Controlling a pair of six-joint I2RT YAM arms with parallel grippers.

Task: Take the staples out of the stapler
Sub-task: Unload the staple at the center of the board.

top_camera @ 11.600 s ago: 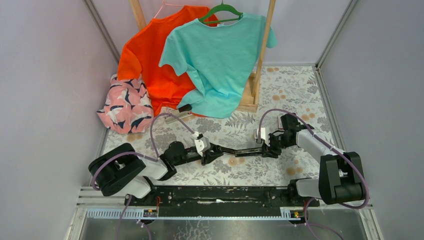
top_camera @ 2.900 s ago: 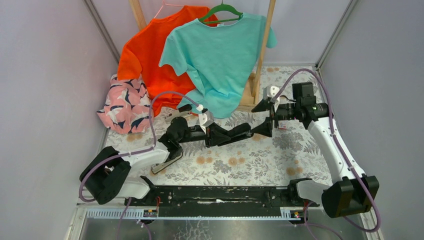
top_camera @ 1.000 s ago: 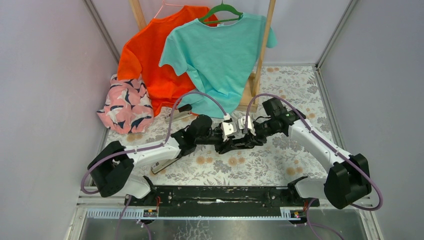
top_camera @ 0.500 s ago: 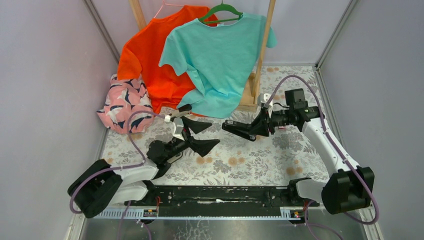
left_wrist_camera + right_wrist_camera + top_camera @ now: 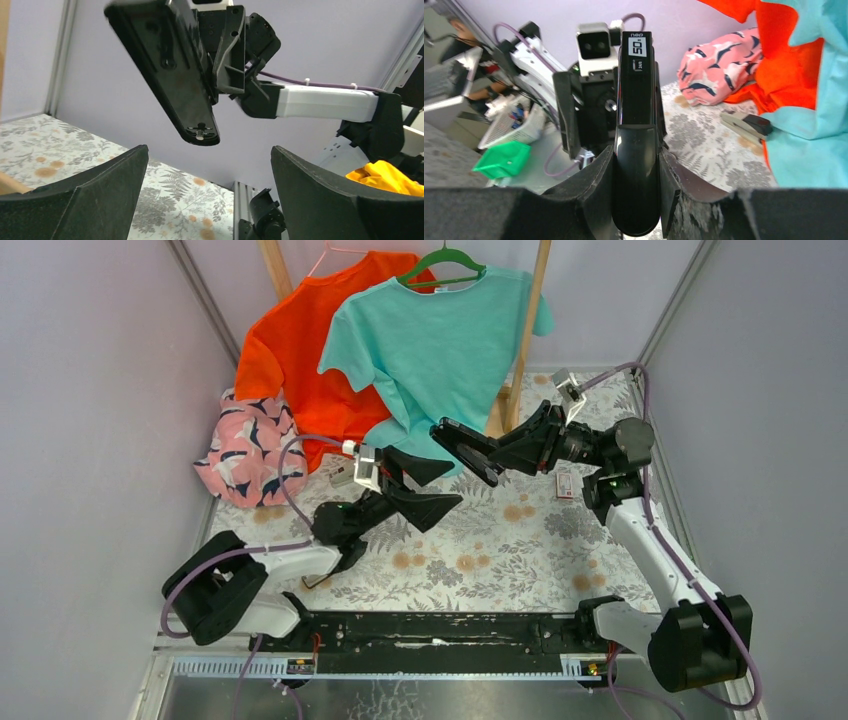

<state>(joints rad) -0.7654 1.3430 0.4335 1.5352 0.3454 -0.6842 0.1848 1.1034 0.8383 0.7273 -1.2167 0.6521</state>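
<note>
Black plastic stapler up in the air over the far half of the table, pinched by one end between the pads of the right gripper, most of its length jutting out toward the left arm and its flat underside turned to the left wrist camera. Left gripper spread wide and empty, close by the stapler's free end yet apart from it, touching nothing. No staples to be seen in any view: presumably inside the closed body, though impossible to tell from here. Probably a two-handed step, one side to steady, the other to open the magazine. To do it well, hold the right grip firm and level; with only one end clamped, a long lever prone to swinging. Bring the left fingers squarely around the free end, one to each side, and close only once centred. Avoid pressing on the base plate, no opening there by the look of it. Work over bare floral tabletop, away from the teal shirt hanging close behind, to save thin silvery strips from vanishing into cloth. Steer clear of the second stapler lying by the orange shirt and of the small white-and-pink box near the right arm.
</note>
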